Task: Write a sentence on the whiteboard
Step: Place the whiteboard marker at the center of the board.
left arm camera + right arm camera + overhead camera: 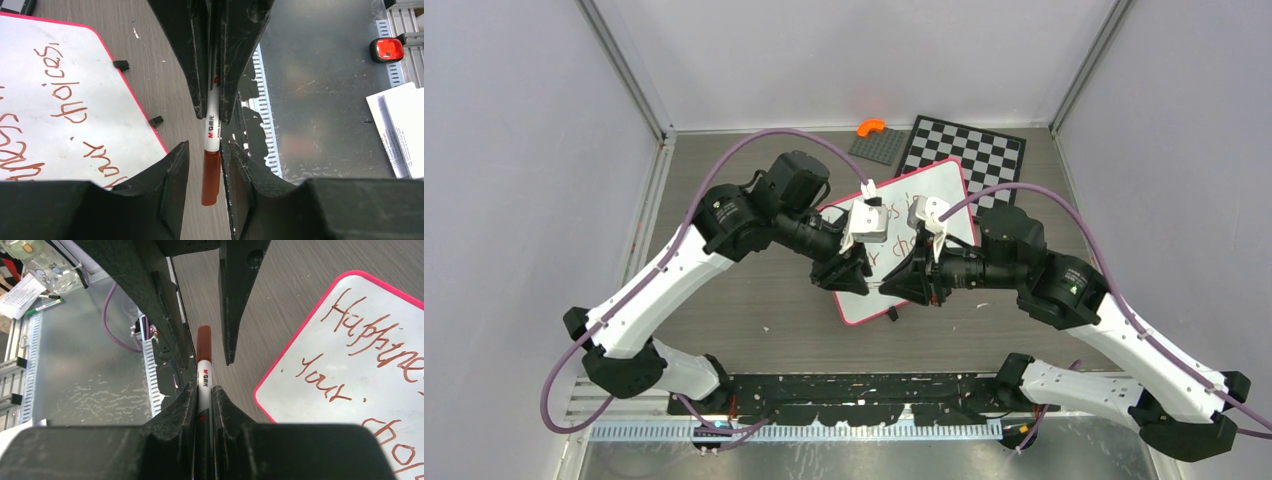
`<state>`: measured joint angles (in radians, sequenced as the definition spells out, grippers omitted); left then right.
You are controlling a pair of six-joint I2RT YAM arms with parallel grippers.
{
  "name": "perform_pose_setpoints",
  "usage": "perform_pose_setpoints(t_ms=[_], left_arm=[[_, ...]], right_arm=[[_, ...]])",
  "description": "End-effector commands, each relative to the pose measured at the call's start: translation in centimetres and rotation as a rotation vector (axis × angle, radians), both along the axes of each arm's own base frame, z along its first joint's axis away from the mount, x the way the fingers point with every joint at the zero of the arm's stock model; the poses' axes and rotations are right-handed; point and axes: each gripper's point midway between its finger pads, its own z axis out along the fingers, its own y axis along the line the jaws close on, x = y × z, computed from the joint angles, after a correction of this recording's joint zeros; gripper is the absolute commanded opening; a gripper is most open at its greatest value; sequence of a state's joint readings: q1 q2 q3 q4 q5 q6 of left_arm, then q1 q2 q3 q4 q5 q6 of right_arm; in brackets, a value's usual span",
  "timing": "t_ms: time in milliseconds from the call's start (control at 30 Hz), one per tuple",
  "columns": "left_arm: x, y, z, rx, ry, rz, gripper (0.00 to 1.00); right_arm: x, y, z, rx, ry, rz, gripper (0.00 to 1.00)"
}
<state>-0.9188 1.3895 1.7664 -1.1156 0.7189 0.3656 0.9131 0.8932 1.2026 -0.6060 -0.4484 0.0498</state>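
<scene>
While the top view has both arms meeting mid-frame over the whiteboard (949, 185), the wrists hide part of the sentence (902, 212). Left wrist view: left gripper (206, 144) is part-open, fingers straddling the brown cap (211, 177) of the marker (212, 131) w/ a gap on both sides; whiteboard at frame left. Right wrist view: right gripper (203, 387) is clamped tight on the marker's white barrel, whiteboard at frame right.
</scene>
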Motion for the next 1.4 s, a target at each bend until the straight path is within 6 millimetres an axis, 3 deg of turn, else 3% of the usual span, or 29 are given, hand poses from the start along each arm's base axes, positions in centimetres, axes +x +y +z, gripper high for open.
perform_pose_setpoints(t_ms=[0,100,167,233,333,533,767,933,1033,1200,1367], left_arm=[[-0.6,-0.5,0.3,-0.024,0.012,-0.028,0.34],[-0.6,-0.6,0.1,-0.018,0.024,-0.03,0.13],[-0.5,-0.5,0.1,-0.018,0.026,-0.019,0.02],[-0.1,-0.2,0.5,-0.034,0.055,0.017,0.0],[2.2,0.9,1.0,-0.072,0.143,0.121,0.0],[8.3,3.8,1.5,-0.151,0.299,0.382,0.0],[17.5,10.0,0.1,-0.185,0.404,0.786,0.0],[22.7,17.5,-3.2,-0.105,0.356,1.081,0.0],[24.3,23.0,-6.2,-0.042,0.38,1.24,0.0],[23.8,28.7,-12.0,0.196,0.281,1.35,0.0],[22.2,31.4,-17.1,0.37,0.208,1.384,0.0]], right_arm=[[0.1,0.5,2.7,0.068,-0.034,0.009,0.0],[0.4,0.5,3.0,0.071,-0.039,-0.006,0.0],[1.0,0.4,3.6,0.077,-0.043,-0.046,0.07],[1.9,-0.1,3.9,0.076,-0.048,-0.107,0.19],[4.5,-1.4,4.2,0.065,-0.07,-0.264,0.33],[9.2,-4.0,5.3,-0.002,-0.063,-0.502,0.52],[15.1,-6.9,4.5,-0.171,0.06,-0.612,0.54],[19.1,-11.2,3.1,-0.233,0.144,-0.706,0.55],[21.2,-15.3,1.5,-0.249,0.211,-0.778,0.55],[22.5,-21.1,-1.9,-0.327,0.231,-0.872,0.57],[22.2,-25.9,-6.6,-0.374,0.276,-0.96,0.62]])
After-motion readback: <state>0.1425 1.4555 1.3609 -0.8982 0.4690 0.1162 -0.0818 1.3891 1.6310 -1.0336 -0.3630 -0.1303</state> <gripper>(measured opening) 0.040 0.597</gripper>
